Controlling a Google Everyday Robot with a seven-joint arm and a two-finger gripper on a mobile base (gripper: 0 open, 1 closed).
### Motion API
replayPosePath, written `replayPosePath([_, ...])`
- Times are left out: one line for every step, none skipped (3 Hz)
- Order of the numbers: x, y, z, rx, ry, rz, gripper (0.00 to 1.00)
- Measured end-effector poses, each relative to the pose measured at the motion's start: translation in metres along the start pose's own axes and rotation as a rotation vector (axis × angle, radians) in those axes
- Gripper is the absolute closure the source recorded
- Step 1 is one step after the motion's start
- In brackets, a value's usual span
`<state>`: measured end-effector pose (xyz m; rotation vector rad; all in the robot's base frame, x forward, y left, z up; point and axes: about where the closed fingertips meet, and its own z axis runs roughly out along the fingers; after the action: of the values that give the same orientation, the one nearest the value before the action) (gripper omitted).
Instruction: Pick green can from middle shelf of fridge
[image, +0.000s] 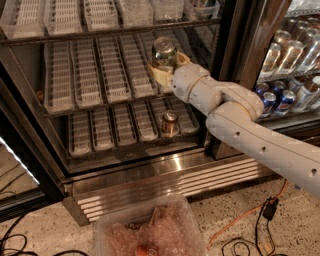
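Observation:
The green can (164, 52), olive-green with a silver top, is held upright just above the front right lanes of the middle shelf (100, 75) in the fridge (150, 175). My gripper (165, 72) is shut on the green can, its tan fingers (159, 79) wrapped around the can's lower body. My white arm reaches in from the lower right.
A shorter copper-orange can (169, 123) stands on the lower rack. Blue and silver cans (280, 95) fill the neighbouring cooler at right behind a dark door post (235, 45). A clear plastic tub (150, 230) and orange cables (250, 220) lie on the floor.

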<state>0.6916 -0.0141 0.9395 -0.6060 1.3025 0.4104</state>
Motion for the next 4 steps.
replayPosePath([0.006,0.010,-0.019,-0.059,0.055,-0.102,1.00])
replayPosePath([0.007,0.006,-0.035,-0.112,0.092,-0.147,1.00])
replayPosePath([0.011,-0.007,-0.046,-0.140,0.129,-0.119,1.00])
replayPosePath([0.014,-0.015,-0.049,-0.164,0.155,-0.085,1.00])
